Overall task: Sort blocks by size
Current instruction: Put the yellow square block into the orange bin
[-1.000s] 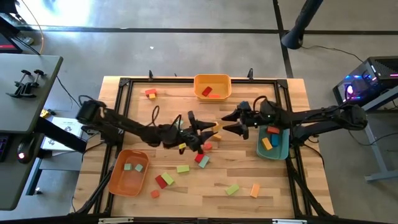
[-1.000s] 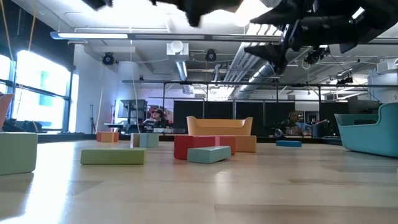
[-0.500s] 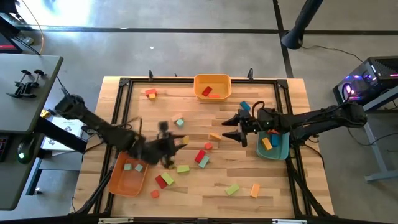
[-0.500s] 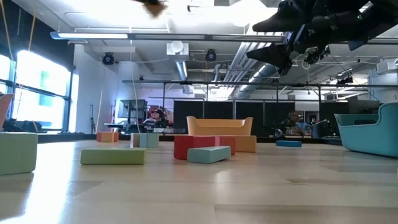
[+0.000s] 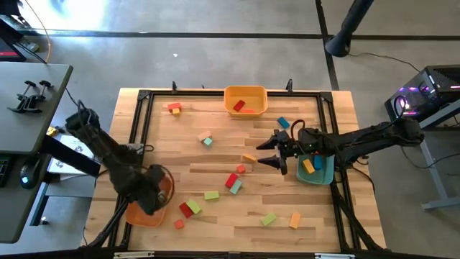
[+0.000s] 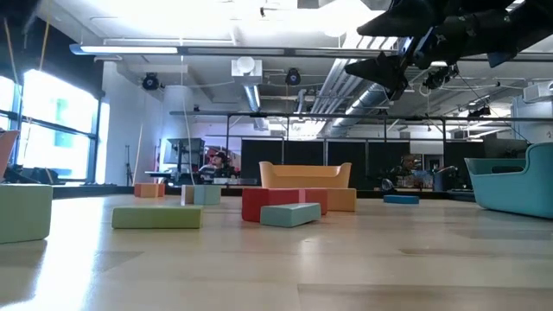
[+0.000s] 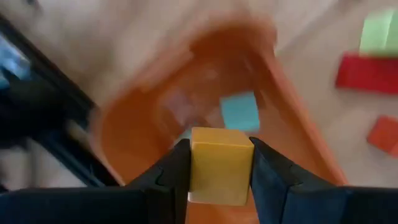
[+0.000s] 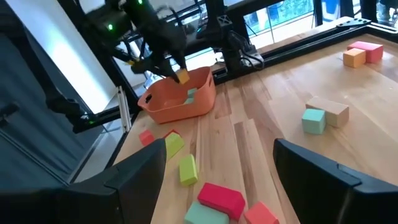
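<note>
My left gripper [image 7: 221, 186] is shut on a small yellow cube [image 7: 221, 163] above the orange tray [image 7: 292, 106] at the table's near left. In the high view it [image 5: 154, 196] hangs over that tray [image 5: 139, 214]. A teal block [image 7: 239, 112] lies in the tray. My right gripper [image 5: 273, 152] is open and empty, raised above the table's middle right beside the teal tray [image 5: 325, 175]. Several loose blocks lie flat on the table, among them a red bar [image 5: 231, 180] and a green bar [image 5: 211, 195]. My left gripper pinches the yellow cube by two opposite side faces [image 7: 194, 168] between its two fingers, coming from above. The cube is lifted clear, above the orange tray's inside. It also shows in the right wrist view [image 8: 182, 76].
A yellow tray [image 5: 245, 109] holding a red and an orange block stands at the far middle. The teal tray holds yellow and blue blocks. Loose blocks lie at the near edge [image 5: 268, 219], at the far left [image 5: 174, 108] and near the middle [image 5: 207, 139]. A black frame [image 5: 136, 122] borders the table.
My left gripper has carried the yellow cube from the table's middle toward the near left edge and now hangs over the orange tray, still shut on the cube.
</note>
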{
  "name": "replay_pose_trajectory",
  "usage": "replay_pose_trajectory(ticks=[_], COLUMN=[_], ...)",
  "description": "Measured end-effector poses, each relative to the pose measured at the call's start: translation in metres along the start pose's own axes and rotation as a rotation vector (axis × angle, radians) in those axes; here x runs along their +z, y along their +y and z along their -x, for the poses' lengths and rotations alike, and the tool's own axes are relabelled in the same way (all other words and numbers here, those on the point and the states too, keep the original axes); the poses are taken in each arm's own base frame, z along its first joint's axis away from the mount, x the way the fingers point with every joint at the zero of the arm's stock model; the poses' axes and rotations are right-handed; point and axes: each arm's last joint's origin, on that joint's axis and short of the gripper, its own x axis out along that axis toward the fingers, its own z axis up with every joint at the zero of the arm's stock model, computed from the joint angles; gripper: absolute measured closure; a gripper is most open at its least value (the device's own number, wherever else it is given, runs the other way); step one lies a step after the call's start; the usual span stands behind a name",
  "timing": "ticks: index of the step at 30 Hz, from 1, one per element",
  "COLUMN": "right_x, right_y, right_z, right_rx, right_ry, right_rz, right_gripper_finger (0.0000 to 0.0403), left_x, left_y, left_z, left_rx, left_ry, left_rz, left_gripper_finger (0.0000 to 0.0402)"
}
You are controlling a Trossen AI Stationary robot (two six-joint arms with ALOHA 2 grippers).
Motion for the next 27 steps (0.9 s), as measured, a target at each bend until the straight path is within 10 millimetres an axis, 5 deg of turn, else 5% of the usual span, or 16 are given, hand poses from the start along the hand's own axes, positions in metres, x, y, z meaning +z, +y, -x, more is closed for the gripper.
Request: replay_pose_trajectory(ticks=[10,27], right_x=[0.0,-0.001], right_y=[0.0,0.0], right_z=[0.0,0.0], right_rx=[0.0,-0.002], right_ry=[0.0,0.006], right_rz=[0.011,0.006], right_gripper_finger=[0.0112,0.0112], left_x=[-0.021,-0.018], left_y=[-0.009,0.0], left_z=[-0.043,-0.057], left_rx=[-0.166,-0.095], left_ry=[0.067,0.13], left_rz=[0.036,0.136], left_gripper_finger=[0.0291,0.0206])
